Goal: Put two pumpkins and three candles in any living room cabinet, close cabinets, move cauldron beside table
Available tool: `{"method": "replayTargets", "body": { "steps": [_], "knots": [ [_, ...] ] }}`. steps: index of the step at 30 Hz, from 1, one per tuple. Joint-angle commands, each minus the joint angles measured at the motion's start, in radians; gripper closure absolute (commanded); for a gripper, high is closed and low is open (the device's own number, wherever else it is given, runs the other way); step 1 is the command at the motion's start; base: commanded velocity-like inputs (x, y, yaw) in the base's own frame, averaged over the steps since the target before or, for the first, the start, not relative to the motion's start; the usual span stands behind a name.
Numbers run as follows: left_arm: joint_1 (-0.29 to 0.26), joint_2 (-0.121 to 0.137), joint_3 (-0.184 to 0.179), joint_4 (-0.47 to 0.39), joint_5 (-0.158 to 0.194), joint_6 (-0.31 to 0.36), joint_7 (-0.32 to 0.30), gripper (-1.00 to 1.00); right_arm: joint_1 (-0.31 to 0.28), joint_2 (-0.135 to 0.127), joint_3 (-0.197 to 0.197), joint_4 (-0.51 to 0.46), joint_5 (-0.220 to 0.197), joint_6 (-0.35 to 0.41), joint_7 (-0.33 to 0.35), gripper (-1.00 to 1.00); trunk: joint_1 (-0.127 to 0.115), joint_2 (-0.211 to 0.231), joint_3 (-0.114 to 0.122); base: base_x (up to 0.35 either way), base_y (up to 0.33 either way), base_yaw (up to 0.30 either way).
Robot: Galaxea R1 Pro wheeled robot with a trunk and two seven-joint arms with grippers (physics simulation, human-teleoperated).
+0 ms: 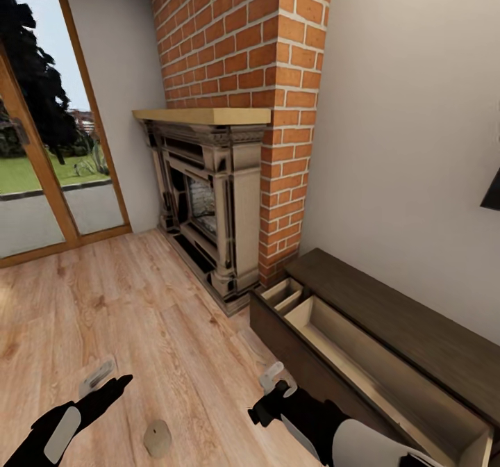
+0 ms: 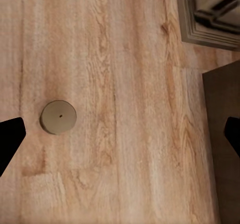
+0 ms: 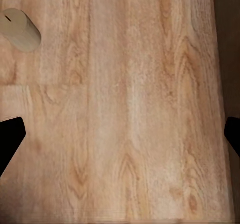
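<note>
One tan candle (image 1: 157,438) stands upright on the wood floor between my two arms; it is also on the floor in the left wrist view (image 2: 58,117) and the right wrist view (image 3: 20,30). My left gripper (image 1: 104,383) hovers above the floor just left of it, open and empty (image 2: 120,136). My right gripper (image 1: 272,392) is open and empty too (image 3: 120,136), between the candle and the cabinet (image 1: 410,317). The long dark-brown cabinet stands against the right wall with one long drawer (image 1: 389,377) pulled out, its pale compartments bare where visible.
A brick chimney with a dark fireplace (image 1: 208,203) and a tan mantel stands ahead, its base (image 2: 210,14) close to the cabinet's end. A glass door (image 1: 42,161) is at the left. Wood floor (image 1: 104,300) stretches between them.
</note>
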Motion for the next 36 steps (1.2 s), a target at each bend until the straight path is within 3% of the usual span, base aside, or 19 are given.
{"method": "replayTargets", "body": {
  "steps": [1, 12, 36],
  "knots": [
    [-0.001, -0.001, 0.004, -0.001, 0.004, 0.007, -0.004, -1.0, 0.002, 0.0, 0.003, 0.004, -0.002, -0.001, 0.001, -1.0, 0.0, -0.001, 0.001, 0.0, 0.0, 0.027],
    [-0.001, -0.018, 0.002, 0.002, 0.002, 0.007, -0.002, -1.0, 0.013, -0.001, 0.006, 0.027, 0.001, -0.017, 0.001, -1.0, 0.0, -0.001, 0.018, 0.0, 0.0, 0.084],
    [-0.001, -0.019, 0.002, 0.005, 0.001, 0.006, -0.001, -1.0, 0.013, -0.001, 0.015, 0.028, 0.003, -0.016, -0.008, -1.0, 0.0, -0.001, 0.043, 0.0, 0.0, 0.148]
  ]
}}
